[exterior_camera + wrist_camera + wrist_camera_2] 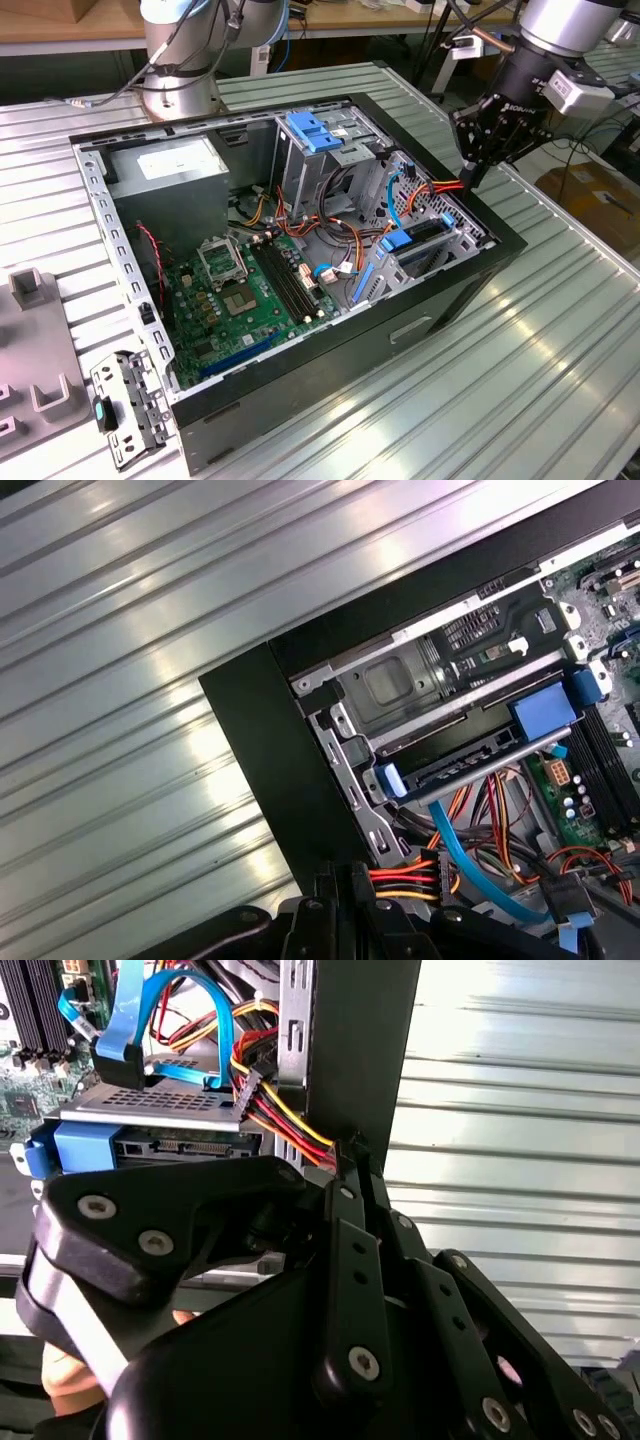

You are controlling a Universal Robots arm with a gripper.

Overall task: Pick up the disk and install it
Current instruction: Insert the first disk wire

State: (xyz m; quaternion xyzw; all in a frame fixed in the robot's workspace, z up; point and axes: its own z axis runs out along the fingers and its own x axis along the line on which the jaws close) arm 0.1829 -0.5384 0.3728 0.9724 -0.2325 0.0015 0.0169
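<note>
The disk (420, 242) stands on edge in the drive cage at the near right corner of the open computer case (330, 375), with blue carrier ends showing. In the second wrist view the disk's (190, 1146) connector edge faces out beside a blue tab. In the first wrist view the disk (468, 766) sits under the cage's metal plate. My gripper (468, 176) hangs just above the case's right wall, beside the cage. Its black fingers are nearly closed and hold the red and yellow wires. The gripper's tip (345, 1152) is on the red and yellow wires, as the first wrist view's gripper (340, 878) also shows.
A grey power-supply box (170, 172) fills the case's far left corner. A bare blue bracket (316, 130) stands at the back. The green motherboard (240, 290) lies in the middle, crossed by blue and orange cables (400, 195). Grey fixtures (40, 390) sit on the slatted table (560, 330).
</note>
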